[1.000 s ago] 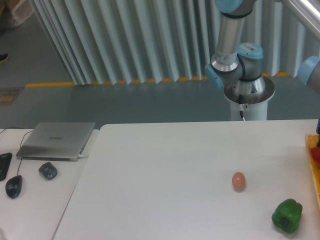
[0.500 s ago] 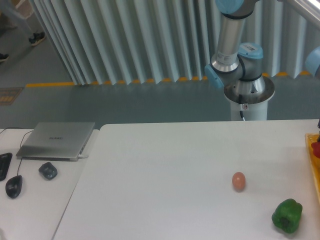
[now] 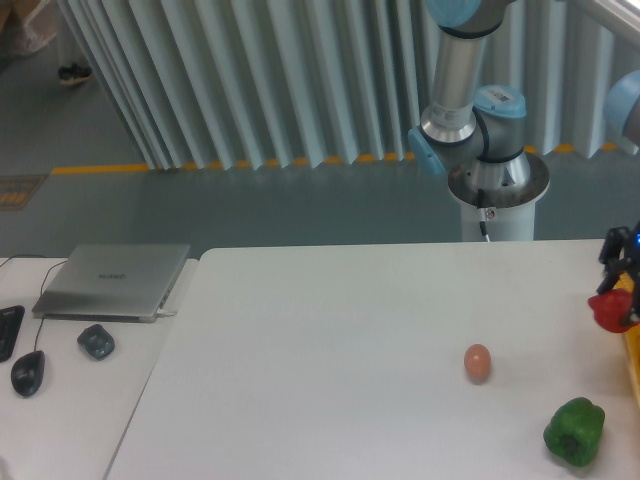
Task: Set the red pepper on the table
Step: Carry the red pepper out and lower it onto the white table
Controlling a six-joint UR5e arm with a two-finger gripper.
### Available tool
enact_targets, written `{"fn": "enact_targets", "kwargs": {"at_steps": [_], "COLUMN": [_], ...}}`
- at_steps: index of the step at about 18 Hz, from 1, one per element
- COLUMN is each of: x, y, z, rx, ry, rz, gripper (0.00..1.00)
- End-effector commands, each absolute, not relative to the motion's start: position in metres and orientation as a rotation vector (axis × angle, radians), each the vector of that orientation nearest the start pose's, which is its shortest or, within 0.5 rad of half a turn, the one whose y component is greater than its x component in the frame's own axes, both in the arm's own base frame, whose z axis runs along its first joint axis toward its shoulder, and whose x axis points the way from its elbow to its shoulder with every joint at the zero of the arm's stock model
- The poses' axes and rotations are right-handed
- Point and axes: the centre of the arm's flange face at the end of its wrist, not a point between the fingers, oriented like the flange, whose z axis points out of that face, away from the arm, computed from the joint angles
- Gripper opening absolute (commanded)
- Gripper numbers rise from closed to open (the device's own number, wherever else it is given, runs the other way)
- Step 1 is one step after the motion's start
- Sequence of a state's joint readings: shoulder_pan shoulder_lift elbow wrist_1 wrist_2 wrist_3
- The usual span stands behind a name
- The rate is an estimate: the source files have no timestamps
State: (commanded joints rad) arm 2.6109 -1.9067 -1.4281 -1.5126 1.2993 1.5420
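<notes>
1. At the right edge of your view you see the hand (image 3: 622, 262), dark and mostly cut off by the frame, so only part of it shows.
2. The hand is clenched on the red pepper (image 3: 612, 311), which hangs directly beneath it; the pepper appears lifted above the white bench (image 3: 340, 360), though you cannot tell for sure.
3. Just to the right of the pepper, a sliver of a yellow tray (image 3: 633, 355) shows at the frame edge.
4. Below the hand and slightly to its left, a green pepper (image 3: 574, 431) sits on the bench near the front.
5. Further left of the hand and lower, a small orange-pink egg-shaped ball (image 3: 478, 362) rests on the bench, well apart from the green pepper.
6. Far to the left of the hand, on a neighbouring surface, you see a closed grey laptop (image 3: 112, 281), a dark computer mouse (image 3: 28, 372) and a small dark object (image 3: 96, 341) between them.
</notes>
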Motion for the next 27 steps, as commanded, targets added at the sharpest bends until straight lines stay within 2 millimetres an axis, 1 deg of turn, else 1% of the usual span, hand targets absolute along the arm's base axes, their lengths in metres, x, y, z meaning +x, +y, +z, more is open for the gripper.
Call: {"fn": "enact_targets", "kwargs": {"at_steps": [1,3,4,5,7,10,11,12,13,15,16,18,19,21,22,23,24,27], "x": [-0.437,-0.426,-0.417,-0.413,-0.408,-0.385,-0.382,-0.378,-0.373,-0.37,-0.37,-0.371,-0.37,-0.368,-0.369,-0.369,-0.37,-0.37], "y": [0.459,0.475,0.485,0.488,0.486,0.5,0.503,0.507,0.511,0.512,0.512,0.512,0.513,0.515,0.515,0.514,0.514,0.514], "z": [0.377,0.371,0.367,0.364,0.351,0.329,0.322,0.32,0.314,0.306,0.306,0.301,0.299,0.296,0.296,0.296,0.295,0.297], "rx": [-2.819,-2.832,-2.839,-2.839,-2.881,-2.956,-2.992,-2.998,-2.995,-2.993,-2.994,-2.999,-3.002,-3.004,-3.004,-3.006,-3.011,-3.015], "ry": [0.689,0.651,0.643,0.65,0.681,0.773,0.777,0.779,0.769,0.774,0.774,0.775,0.778,0.786,0.793,0.801,0.803,0.799], "rz": [-0.282,-0.257,-0.245,-0.231,-0.182,-0.12,-0.101,-0.082,-0.06,-0.052,-0.049,-0.063,-0.068,-0.074,-0.07,-0.066,-0.062,-0.053], "gripper": [0.24,0.26,0.26,0.26,0.26,0.26,0.26,0.26,0.26,0.26,0.26,0.27,0.33,0.4,0.56,0.81,1.0,1.0]}}
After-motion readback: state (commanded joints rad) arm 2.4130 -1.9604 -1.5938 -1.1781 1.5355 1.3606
